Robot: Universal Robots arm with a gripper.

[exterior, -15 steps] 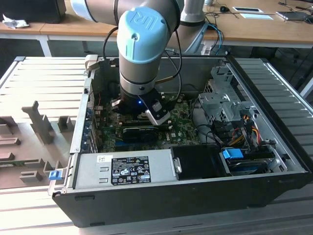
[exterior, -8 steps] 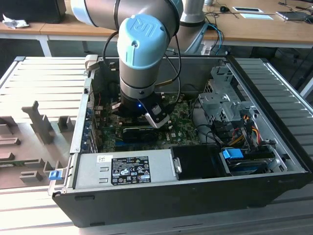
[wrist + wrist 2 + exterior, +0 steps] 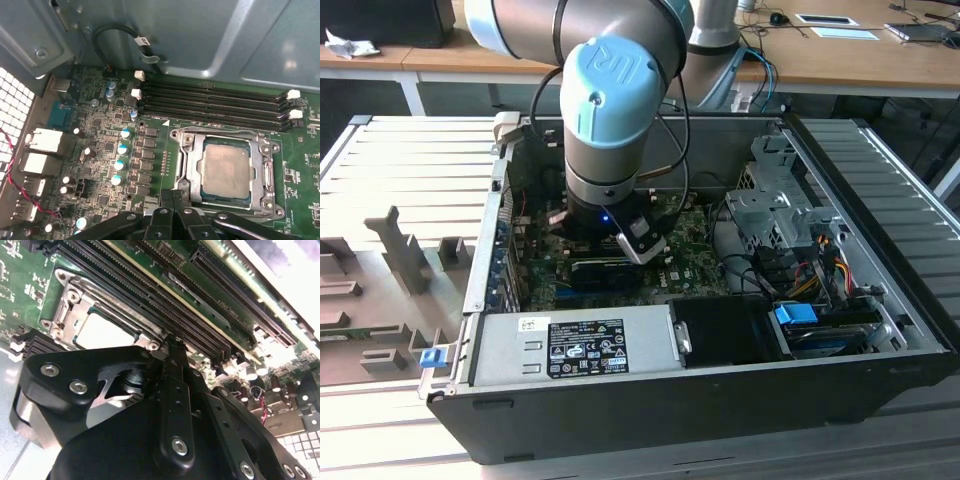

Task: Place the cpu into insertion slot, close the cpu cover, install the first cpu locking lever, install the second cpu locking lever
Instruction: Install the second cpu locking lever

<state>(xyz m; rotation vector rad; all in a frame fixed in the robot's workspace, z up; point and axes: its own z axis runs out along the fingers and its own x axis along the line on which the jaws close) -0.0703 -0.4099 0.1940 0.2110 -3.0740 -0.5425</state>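
The cpu [image 3: 225, 170] lies flat in its socket on the green motherboard, its silvery top also bright in the second wrist view [image 3: 102, 332]. The cpu cover [image 3: 192, 165] is folded down around it as a metal frame [image 3: 75, 305]. A thin wire lever [image 3: 215, 132] runs along one side of the socket. My gripper [image 3: 173, 196] hovers just off one socket corner with its black fingers pressed together, and its tips [image 3: 171, 342] reach the same corner in the second wrist view. The tips are not pinching a lever end. In the exterior view my arm [image 3: 610, 110] reaches down into the open computer case.
Black memory slots [image 3: 215, 100] run beside the socket. Blue-topped capacitors [image 3: 120, 165] and rear ports [image 3: 42, 145] stand on its other side. The grey case wall [image 3: 200, 35] rises behind. A power supply [image 3: 570, 345], a drive cage [image 3: 775, 210] and cables crowd the case.
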